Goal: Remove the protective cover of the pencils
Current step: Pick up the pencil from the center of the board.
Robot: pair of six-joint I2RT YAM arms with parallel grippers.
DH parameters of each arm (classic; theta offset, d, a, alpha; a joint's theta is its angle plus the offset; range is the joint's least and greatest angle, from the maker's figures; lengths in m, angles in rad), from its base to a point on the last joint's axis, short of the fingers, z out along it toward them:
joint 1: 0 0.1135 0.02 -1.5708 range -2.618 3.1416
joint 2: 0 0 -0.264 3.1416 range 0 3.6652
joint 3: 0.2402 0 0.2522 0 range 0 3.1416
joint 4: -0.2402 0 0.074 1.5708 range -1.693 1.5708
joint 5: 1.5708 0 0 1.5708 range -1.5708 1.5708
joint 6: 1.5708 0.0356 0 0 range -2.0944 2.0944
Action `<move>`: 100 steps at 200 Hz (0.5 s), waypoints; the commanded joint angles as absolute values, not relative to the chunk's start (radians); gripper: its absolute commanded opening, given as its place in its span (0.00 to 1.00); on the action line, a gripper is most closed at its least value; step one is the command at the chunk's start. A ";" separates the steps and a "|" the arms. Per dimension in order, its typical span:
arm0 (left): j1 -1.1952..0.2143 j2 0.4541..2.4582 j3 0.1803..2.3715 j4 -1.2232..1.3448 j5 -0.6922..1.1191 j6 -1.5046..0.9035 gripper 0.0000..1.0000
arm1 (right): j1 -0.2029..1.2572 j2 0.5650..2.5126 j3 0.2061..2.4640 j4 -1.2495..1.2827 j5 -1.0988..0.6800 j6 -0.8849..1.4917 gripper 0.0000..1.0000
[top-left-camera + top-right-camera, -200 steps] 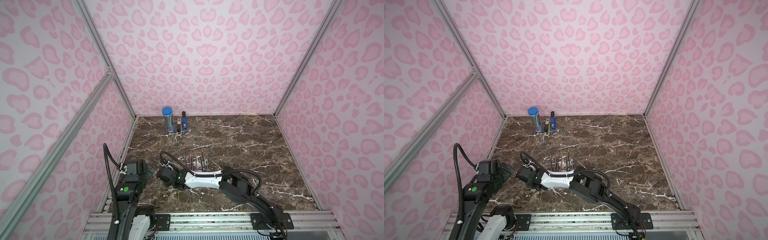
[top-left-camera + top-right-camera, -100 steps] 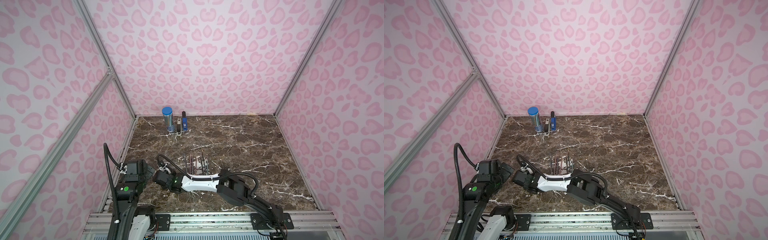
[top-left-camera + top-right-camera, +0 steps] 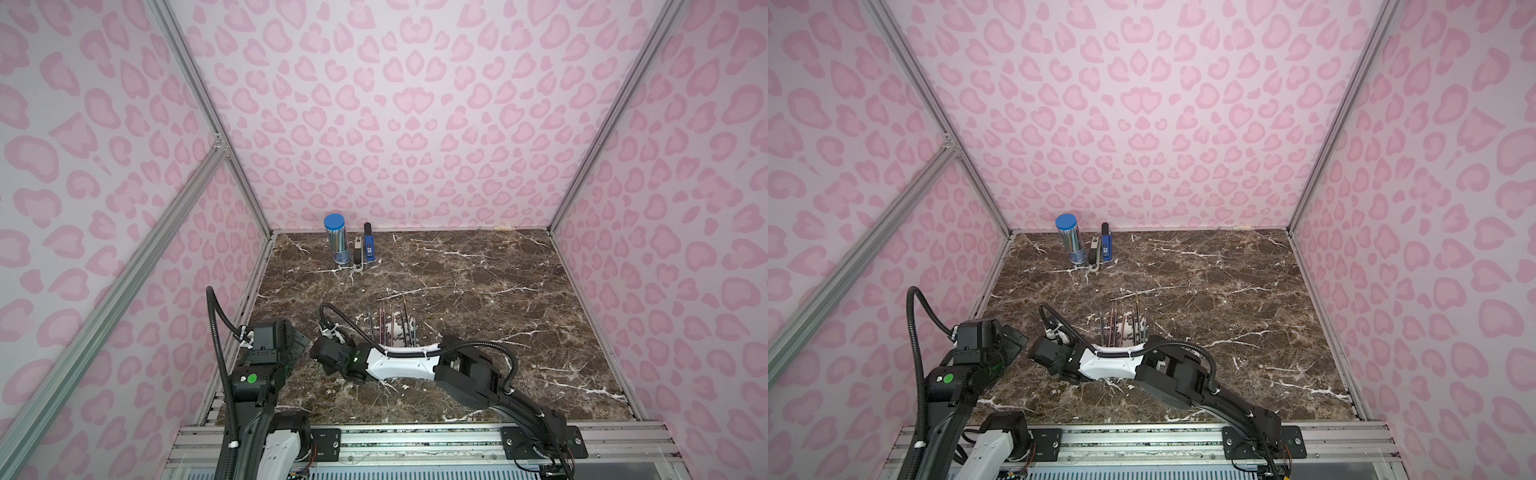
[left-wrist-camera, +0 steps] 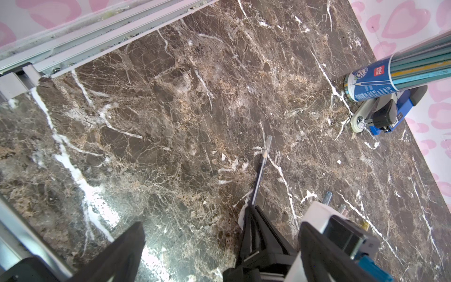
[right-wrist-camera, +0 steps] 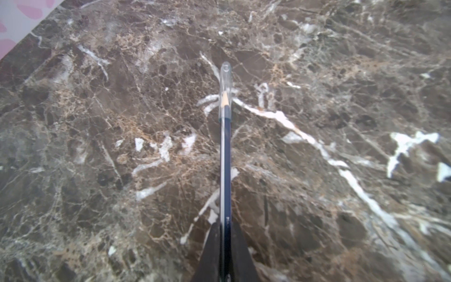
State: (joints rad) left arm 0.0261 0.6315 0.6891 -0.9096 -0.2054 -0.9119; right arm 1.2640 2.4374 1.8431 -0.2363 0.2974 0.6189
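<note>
Right wrist, pencil point(image 5: 225, 158) clamped in right gripper point(image 5: 225, 230)

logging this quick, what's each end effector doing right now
Left end effector: open, holding nothing.
Right end effector: closed on a dark blue pencil, clear cap still on its tip.

A clear blue-lidded tube point(image 3: 337, 243) stands upright at the back of the marble tabletop point(image 3: 478, 291), just beside a black-and-white gadget point(image 3: 358, 254) and a blue gadget point(image 3: 369, 248), by the pink-spotted wall point(image 3: 415, 124).
</note>
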 commanded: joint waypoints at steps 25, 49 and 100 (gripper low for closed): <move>0.029 0.636 0.706 -0.893 -0.197 -0.904 1.00 | 1.259 2.409 1.814 -0.390 0.258 0.617 0.07; 0.028 0.636 0.710 -0.889 -0.190 -0.903 1.00 | 1.257 2.381 1.821 -0.387 0.275 0.609 0.06; 0.028 0.664 0.709 -0.848 -0.128 -0.887 0.99 | 1.256 2.267 1.752 -0.346 0.314 0.599 0.05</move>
